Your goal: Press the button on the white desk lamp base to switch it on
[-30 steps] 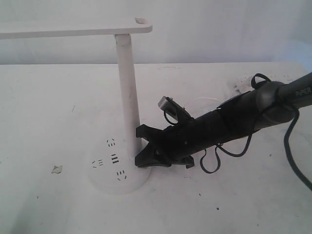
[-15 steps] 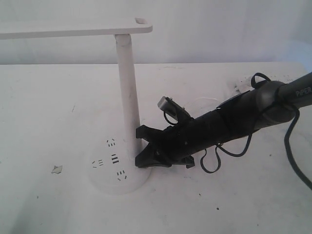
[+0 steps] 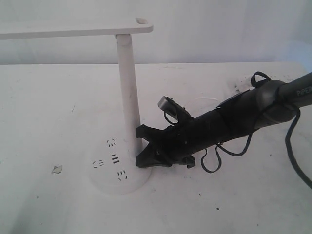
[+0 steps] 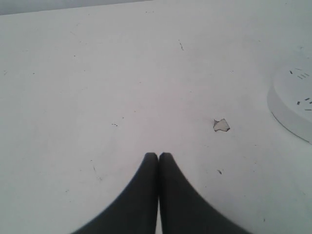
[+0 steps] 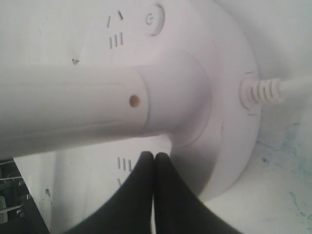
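Observation:
The white desk lamp (image 3: 128,92) stands on the table, its flat head reaching left. My right gripper (image 3: 138,160) is shut and empty, with its tips (image 5: 154,156) down on the white desk lamp base (image 3: 109,181) right beside the foot of the post (image 5: 73,102). In the right wrist view the button (image 5: 154,19) sits on the base (image 5: 229,97) on the other side of the post from my fingertips, untouched. I cannot make it out in the exterior view. My left gripper (image 4: 158,156) is shut and empty, well above bare table, well away from the base rim (image 4: 292,100).
The lamp's white cable (image 5: 273,90) leaves the base rim. A small chip or scrap (image 3: 57,169) lies on the table (image 3: 234,195) left of the base, seen too in the left wrist view (image 4: 221,125). The right arm's black cables (image 3: 214,161) loop beside the wrist.
The lamp has shifted a hair to the right. My right gripper stays shut at the foot of the post, hardly moved.

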Controlling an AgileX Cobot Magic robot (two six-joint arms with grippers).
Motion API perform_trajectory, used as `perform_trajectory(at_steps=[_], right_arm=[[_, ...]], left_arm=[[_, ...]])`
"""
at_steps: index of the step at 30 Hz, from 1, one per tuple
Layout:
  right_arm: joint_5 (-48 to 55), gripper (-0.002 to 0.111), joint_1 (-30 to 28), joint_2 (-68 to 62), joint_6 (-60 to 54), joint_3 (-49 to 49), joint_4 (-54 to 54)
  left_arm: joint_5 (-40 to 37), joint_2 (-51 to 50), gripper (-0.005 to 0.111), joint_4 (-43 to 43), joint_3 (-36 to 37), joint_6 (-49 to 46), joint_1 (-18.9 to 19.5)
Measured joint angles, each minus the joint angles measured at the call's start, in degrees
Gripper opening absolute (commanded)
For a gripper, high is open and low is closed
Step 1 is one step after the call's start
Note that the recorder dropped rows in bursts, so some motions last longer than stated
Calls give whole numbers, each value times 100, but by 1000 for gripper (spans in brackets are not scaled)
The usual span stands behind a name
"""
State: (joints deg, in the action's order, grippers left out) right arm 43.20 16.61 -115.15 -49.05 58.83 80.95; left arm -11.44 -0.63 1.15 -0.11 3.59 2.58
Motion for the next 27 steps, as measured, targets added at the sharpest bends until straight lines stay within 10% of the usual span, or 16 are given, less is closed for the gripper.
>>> perform_trajectory(at_steps=[18,27], right_arm=[[-339,0,-46,914,16,-10,-231],[-199,0,-98,4457,1424,-72,-3598]], left_arm=[[0,0,0,0,0,0,0],[0,0,0,0,0,0,0]])
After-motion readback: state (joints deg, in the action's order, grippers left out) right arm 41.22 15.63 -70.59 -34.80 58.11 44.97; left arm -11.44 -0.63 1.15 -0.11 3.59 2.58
